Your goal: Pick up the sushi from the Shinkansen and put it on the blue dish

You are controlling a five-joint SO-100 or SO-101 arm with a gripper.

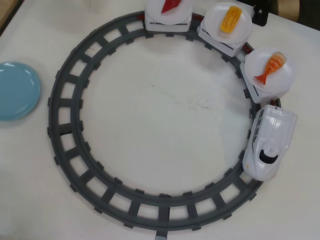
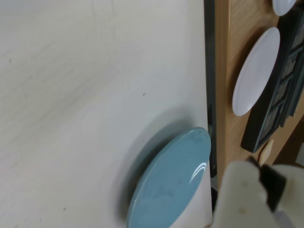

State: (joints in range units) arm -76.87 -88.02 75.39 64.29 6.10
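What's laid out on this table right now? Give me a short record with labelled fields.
track: grey circular loop
train: white Shinkansen at right in the overhead view, pulling three cars
shrimp sushi: orange-and-white piece on the first car's white plate
other pieces: yellow egg piece, red piece
blue dish: empty, outside the loop at left
end effector: pale part at the wrist view's bottom right; open or shut unclear

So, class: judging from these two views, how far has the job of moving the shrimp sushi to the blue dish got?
Nothing is done yet. The sushi sits on its white plate behind the Shinkansen, and the blue dish is empty. Nothing is in hand: the overhead view shows no arm. Picking up, carrying and placing all remain.
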